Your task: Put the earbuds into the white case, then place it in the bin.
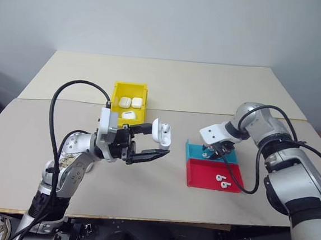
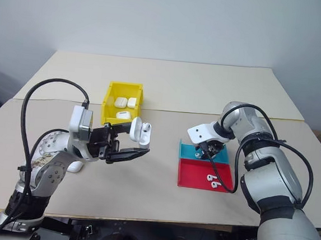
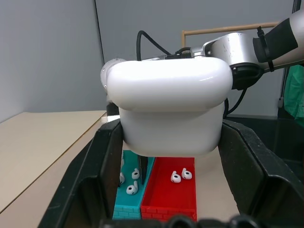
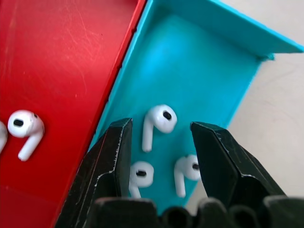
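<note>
Earbud pickup: my left hand (image 1: 159,144) grips the open white case (image 1: 162,131); my right hand (image 4: 161,137), fingers parted, straddles an earbud (image 4: 156,122) in the teal tray (image 1: 194,151). Next I close squarely on it.

Counted: five glossy white earbud cases, one (image 1: 161,132) held up, three (image 1: 129,107) in the single yellow plastic bin (image 1: 118,88), one on the table. Teal tray (image 4: 204,57): three white earbuds (image 4: 159,121). Red tray (image 4: 61,61): two (image 1: 221,181).

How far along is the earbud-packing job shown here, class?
Done: three cases lie in the yellow bin. In hand: the left gripper holds an open white case, while the right gripper hangs open over earbuds in the teal tray. Left: loading earbuds, then binning that case.
</note>
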Available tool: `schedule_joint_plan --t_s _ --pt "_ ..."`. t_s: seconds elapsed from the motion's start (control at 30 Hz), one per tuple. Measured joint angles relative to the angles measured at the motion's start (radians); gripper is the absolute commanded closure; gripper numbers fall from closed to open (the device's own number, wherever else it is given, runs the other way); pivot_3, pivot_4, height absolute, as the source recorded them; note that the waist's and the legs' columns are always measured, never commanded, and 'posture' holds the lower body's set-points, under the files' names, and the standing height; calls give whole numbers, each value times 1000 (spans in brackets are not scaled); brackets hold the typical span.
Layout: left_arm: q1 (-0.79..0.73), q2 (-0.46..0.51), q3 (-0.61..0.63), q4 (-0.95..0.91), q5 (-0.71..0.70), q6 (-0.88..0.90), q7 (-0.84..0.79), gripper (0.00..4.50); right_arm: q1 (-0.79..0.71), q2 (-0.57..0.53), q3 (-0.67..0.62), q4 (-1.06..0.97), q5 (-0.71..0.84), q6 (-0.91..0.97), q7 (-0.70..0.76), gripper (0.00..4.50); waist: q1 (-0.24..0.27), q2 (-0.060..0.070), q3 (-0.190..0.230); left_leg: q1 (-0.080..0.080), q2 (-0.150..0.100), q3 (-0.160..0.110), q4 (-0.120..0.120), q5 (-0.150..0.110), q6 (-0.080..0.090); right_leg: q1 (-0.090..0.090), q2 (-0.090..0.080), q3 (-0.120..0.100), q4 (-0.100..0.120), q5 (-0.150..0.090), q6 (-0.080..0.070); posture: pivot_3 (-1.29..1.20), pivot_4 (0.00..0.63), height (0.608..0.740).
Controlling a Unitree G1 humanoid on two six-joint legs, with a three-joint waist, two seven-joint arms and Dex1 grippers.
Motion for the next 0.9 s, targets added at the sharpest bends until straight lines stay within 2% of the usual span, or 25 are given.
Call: schedule_joint_plan --t_s 0.37,0.4,0.47,0.53,0.6,0.9 --pt "5 9 1 -5 0 0 0 1739 1 10 -3 19 -28 -19 -33 2114 0 0 0 0 0 0 0 0 0 0 0 0 0 0 0 0 150 740" --pt "5 9 1 -5 0 0 0 1739 3 10 -3 19 -33 -22 -35 2409 0 0 0 0 0 0 0 0 0 0 0 0 0 0 0 0 150 740" --pt "5 9 1 -5 0 0 0 1739 7 9 -4 18 -34 -29 -35 2712 0 0 0 0 0 0 0 0 0 0 0 0 0 0 0 0 150 740" --pt "5 10 1 -5 0 0 1 1739 12 9 -7 17 -34 -35 -35 3459 0 0 0 1 0 0 0 0 0 1 0 0 0 0 0 0 150 740" --pt "5 11 1 -5 1 0 2 1739 14 13 -15 16 -29 -25 -34 3866 0 0 0 2 0 0 0 0 0 2 0 0 0 0 0 0 150 740" --pt "4 17 1 -5 2 0 -3 1739 74 9 -133 -57 81 139 6 3866 0 1 0 0 0 0 0 0 0 1 0 0 0 0 0 0 150 740"
